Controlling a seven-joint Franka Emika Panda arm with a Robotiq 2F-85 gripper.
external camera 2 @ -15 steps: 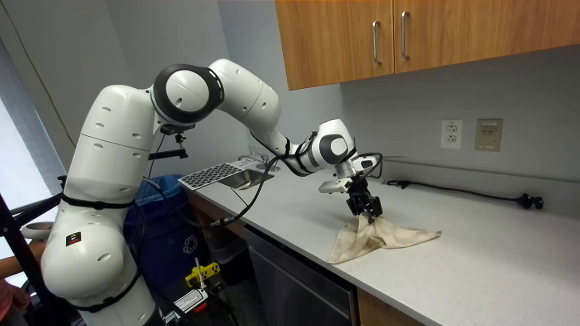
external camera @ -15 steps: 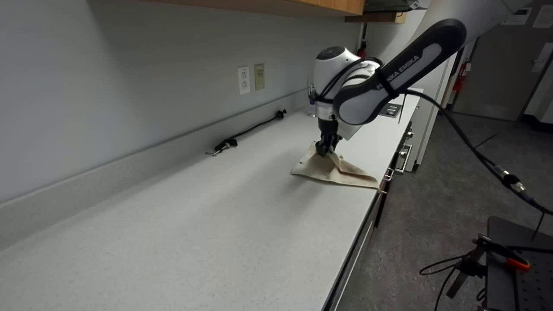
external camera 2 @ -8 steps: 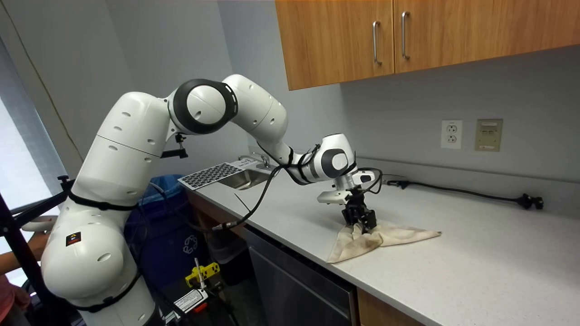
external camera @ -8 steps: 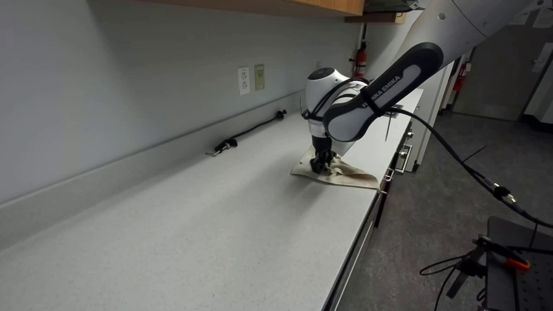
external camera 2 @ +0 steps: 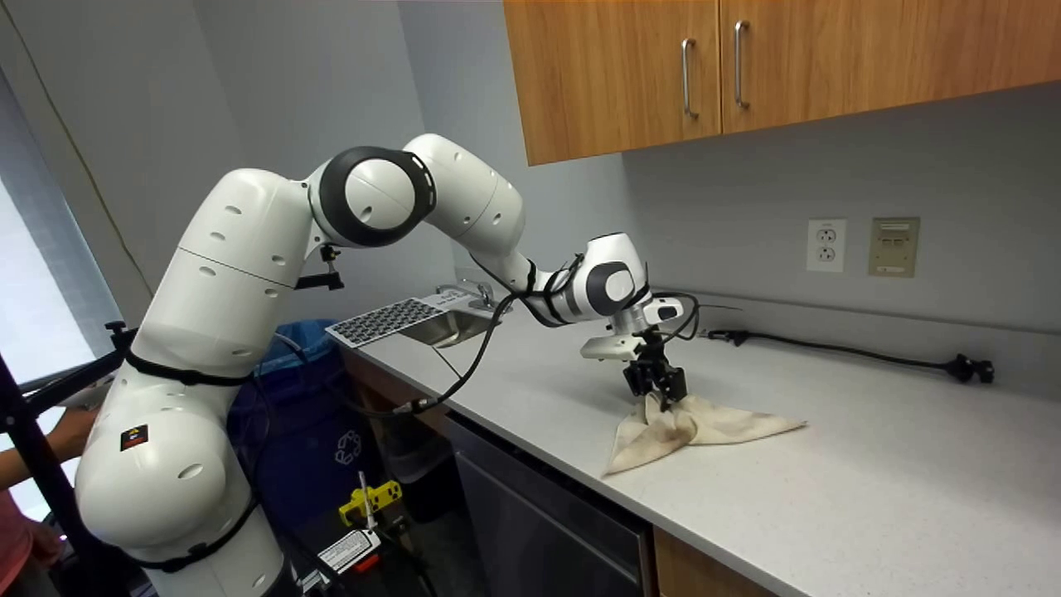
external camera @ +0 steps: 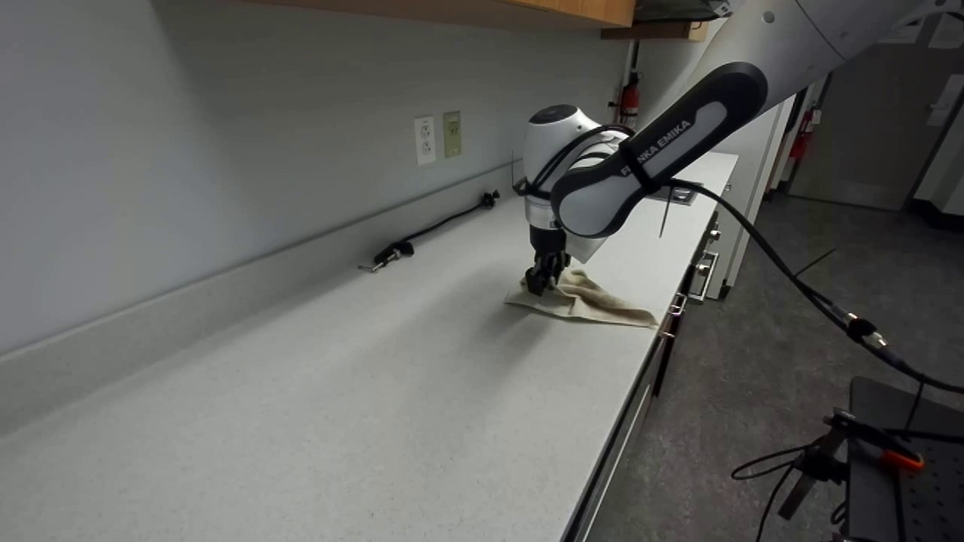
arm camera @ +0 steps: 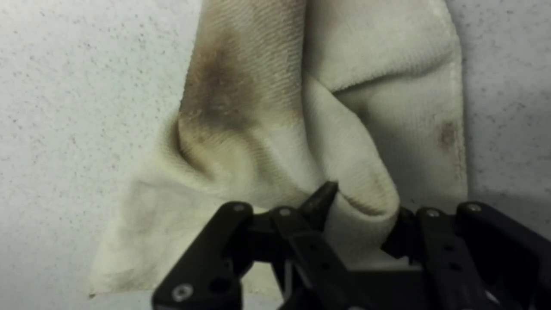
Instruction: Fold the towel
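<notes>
The cream towel (external camera: 599, 302) lies crumpled on the counter near its front edge. It shows in an exterior view (external camera 2: 733, 424) with two flaps spread from a raised, bunched middle. In the wrist view the towel (arm camera: 241, 99) has brown stains and a thick fold running between the fingers. My gripper (external camera: 544, 286) points down at the bunched part, just above the counter; it also shows in an exterior view (external camera 2: 665, 402). In the wrist view the gripper (arm camera: 363, 213) is closed around the towel's fold, with cloth filling the narrow gap. The cloth under the fingers is partly hidden.
A black cable with clamp-like ends (external camera: 444, 224) lies along the wall. The sink (external camera 2: 454, 328) and a grey perforated mat (external camera 2: 385, 322) are at the counter's far end. Wooden cabinets (external camera 2: 617, 79) hang above the counter (external camera: 339, 406).
My gripper went down with the towel, then rose slightly toward the wall side. The towel's middle is more bunched, and its front corner has pulled in a little.
</notes>
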